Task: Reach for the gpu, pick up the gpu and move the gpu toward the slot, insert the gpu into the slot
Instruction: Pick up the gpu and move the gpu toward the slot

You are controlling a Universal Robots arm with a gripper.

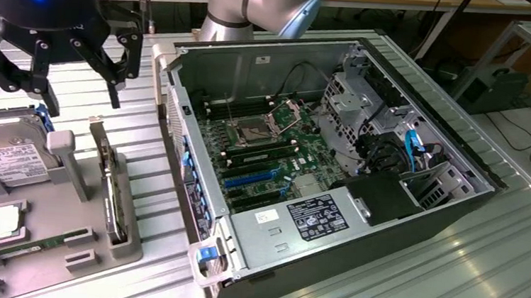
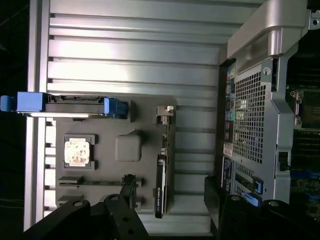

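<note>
Progress sits at the first step, the reach: the end effector [image 1: 66, 87] hangs at ten o'clock in the exterior view, its dark fingers [image 2: 232, 217] spread wide with nothing between them, above the grey holder tray [image 1: 129, 248] and clear of everything on it. The gpu [image 1: 111, 190] stands on its long edge in a groove of that tray, at about eight o'clock in the exterior view, its silver bracket [image 1: 98, 139] rising at the far end. In the wrist view it lies between the spread fingers, apart from both. Nothing is gripped, so the pick-up, the carry and the insertion are all not yet done. The slot [image 1: 246, 181], judged to be among the blue connectors on the motherboard [image 1: 275, 150], sits unfilled inside the open computer case [image 1: 412, 224], which lies at three o'clock from the tray. Room beside the card is tight: the hard drive [image 1: 4, 157] stands at nine o'clock from it with a grey tray post between them, and the case's rear wall [image 1: 184, 157] runs near at three o'clock. Above the card the space is open. Around the slot, the case rim, the drive cage [image 1: 354, 106] and loose cables [image 1: 408, 149] at two o'clock narrow the way in. The ribbed metal desk [image 1: 483, 280] carries both tray and case.
</note>
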